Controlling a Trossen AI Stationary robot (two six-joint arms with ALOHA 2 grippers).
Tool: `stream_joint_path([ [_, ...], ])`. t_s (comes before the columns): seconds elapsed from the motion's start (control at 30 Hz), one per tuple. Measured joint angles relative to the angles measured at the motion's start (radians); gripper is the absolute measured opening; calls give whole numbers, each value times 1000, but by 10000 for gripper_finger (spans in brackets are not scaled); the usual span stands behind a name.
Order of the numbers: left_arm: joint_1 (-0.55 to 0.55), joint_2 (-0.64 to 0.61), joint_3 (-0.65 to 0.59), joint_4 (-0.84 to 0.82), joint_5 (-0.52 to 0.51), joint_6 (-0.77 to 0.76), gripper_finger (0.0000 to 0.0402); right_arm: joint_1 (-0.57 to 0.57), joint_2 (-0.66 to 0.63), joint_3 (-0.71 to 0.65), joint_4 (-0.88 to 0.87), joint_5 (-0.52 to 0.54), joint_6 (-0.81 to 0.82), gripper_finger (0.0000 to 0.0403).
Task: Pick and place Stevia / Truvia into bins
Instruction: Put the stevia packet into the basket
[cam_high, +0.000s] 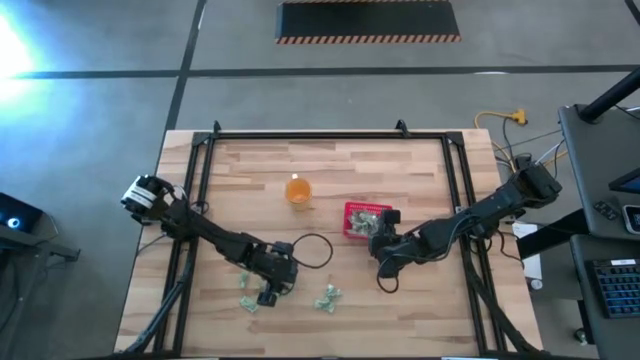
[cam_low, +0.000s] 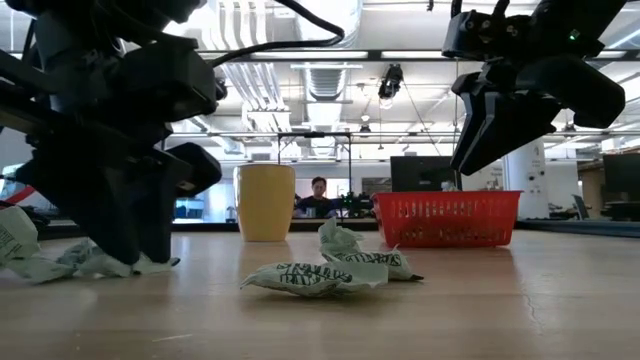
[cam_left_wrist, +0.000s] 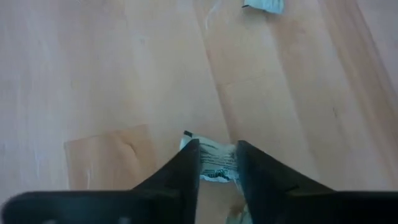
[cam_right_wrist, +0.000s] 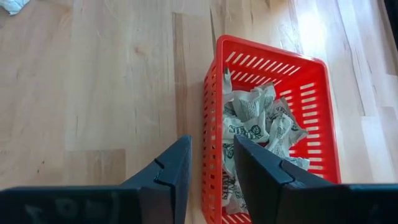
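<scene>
Several green-and-white Stevia packets lie loose on the wooden table: a crumpled pair (cam_low: 315, 278) near the front middle (cam_high: 327, 297) and more by my left gripper (cam_high: 247, 303). My left gripper (cam_left_wrist: 217, 146) is down at the table near the front left (cam_high: 268, 292), closing around one packet (cam_left_wrist: 216, 163). The red basket (cam_high: 352, 210) stands right of centre with several packets (cam_right_wrist: 255, 121) lying in it. My right gripper (cam_right_wrist: 211, 142) hangs open over the basket's near-left wall (cam_low: 480, 150), with nothing between its fingers. My left gripper is closing on a crumpled packet, not yet pinching it, with its two fingers either side. The fingers come slanting down from above. The packet lies on the table, one corner (cam_left_wrist: 186, 134) sticking out past one finger.
A small orange cup (cam_high: 298, 190) stands on the table behind and left of the basket. A black cable loops on the table between the two arms (cam_high: 318, 248). Another packet (cam_left_wrist: 264, 5) lies farther ahead of my left gripper. A black frame (cam_high: 300, 137) borders the table.
</scene>
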Motion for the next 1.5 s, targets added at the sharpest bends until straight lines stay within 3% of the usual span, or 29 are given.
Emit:
stream_joint_path([
  [0.23, 0, -5, 0, -10, -12, 29, 6, 0, 0, 0, 1, -1, 1, 106],
  [0.43, 2, -11, 13, -17, -86, 86, 7, 0, 0, 10, 0, -101, 2, 98],
  [0.63, 10, -11, 61, 13, -263, 224, 2, 5, 0, 57, 2, -286, 14, 89],
  [0.77, 27, -11, 90, 105, -367, 371, 1, 33, 0, 71, 3, -376, 65, 82],
  [0.87, 53, -11, 95, 239, -401, 508, 1, 63, 0, 71, 6, -385, 83, 78],
  [1.03, 143, -1, 97, 487, -371, 672, 0, 100, 0, 71, 8, -385, 108, 73],
  [1.23, 297, 83, 126, 661, -197, 661, 0, 111, 0, 72, 10, -385, 108, 75],
  [1.5, 396, 269, 270, 683, -151, 599, 0, 111, -3, 72, 2, -383, 108, 71],
])
